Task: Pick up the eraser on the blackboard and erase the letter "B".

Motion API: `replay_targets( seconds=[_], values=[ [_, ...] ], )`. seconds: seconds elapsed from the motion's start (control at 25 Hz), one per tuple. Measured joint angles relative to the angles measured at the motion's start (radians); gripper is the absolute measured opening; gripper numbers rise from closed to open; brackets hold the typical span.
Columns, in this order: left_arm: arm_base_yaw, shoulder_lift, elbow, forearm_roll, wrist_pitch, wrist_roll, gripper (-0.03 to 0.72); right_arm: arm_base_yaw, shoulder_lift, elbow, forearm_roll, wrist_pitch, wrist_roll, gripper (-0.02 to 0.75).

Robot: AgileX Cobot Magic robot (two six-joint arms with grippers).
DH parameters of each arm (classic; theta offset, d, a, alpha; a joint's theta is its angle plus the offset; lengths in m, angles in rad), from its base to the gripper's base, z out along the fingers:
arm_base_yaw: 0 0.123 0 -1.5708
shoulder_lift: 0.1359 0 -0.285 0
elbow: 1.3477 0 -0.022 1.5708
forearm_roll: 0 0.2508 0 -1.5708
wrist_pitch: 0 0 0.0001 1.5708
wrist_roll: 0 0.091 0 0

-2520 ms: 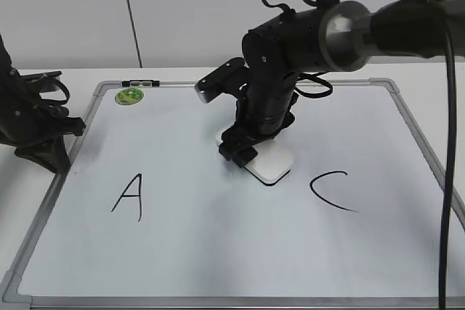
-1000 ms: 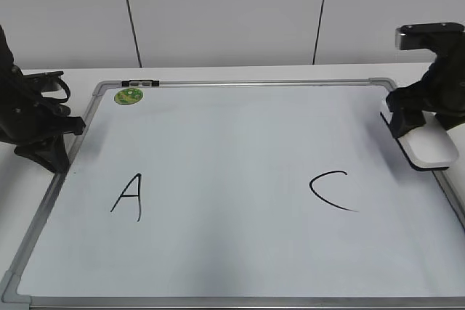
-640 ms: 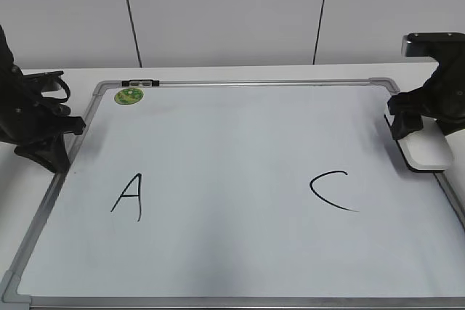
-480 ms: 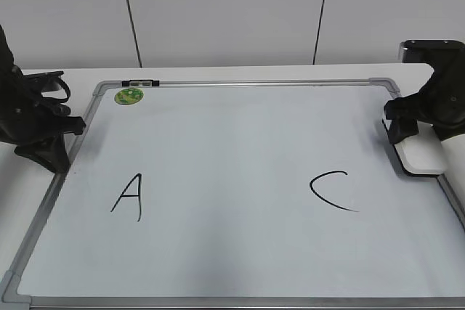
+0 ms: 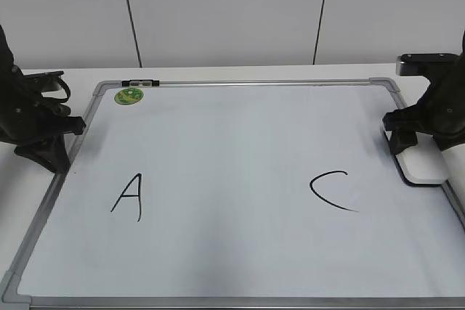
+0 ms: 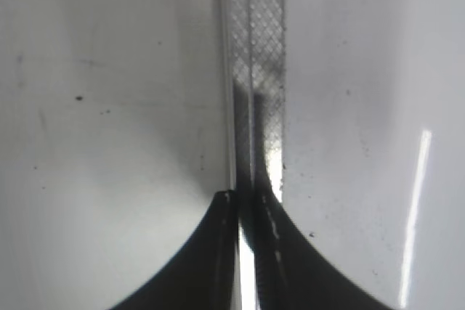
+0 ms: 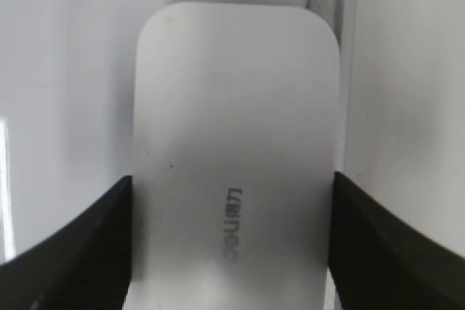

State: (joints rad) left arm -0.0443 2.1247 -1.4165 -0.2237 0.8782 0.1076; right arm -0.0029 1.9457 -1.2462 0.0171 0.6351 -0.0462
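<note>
Eraser sits clamped in right gripper jaws at blackboard edge; left gripper jaws together.

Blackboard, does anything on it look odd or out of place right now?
Only one thing: the blackboard shows just a black A and a C, with a bare gap between them and no B. The eraser sits at the right frame, between the right tool's fingers.

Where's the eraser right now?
The eraser sits at the blackboard's right edge in the exterior view, right of the "C", between the right gripper's fingers.
</note>
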Motion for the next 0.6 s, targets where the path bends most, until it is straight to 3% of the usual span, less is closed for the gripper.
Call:
replay_targets(
  seconds=[0.28, 0.6],
  values=[
    [-0.003, 0.000, 0.000, 0.002, 0.000, 0.000, 0.046, 0.000, 0.000, 0.000, -0.005, -0.017, 0.004, 0.545],
    [-0.003, 0.000, 0.000, 0.002, 0.000, 0.000, 0.047, 0.000, 0.000, 0.000, -0.001, -0.017, 0.004, 0.606]
  ],
)
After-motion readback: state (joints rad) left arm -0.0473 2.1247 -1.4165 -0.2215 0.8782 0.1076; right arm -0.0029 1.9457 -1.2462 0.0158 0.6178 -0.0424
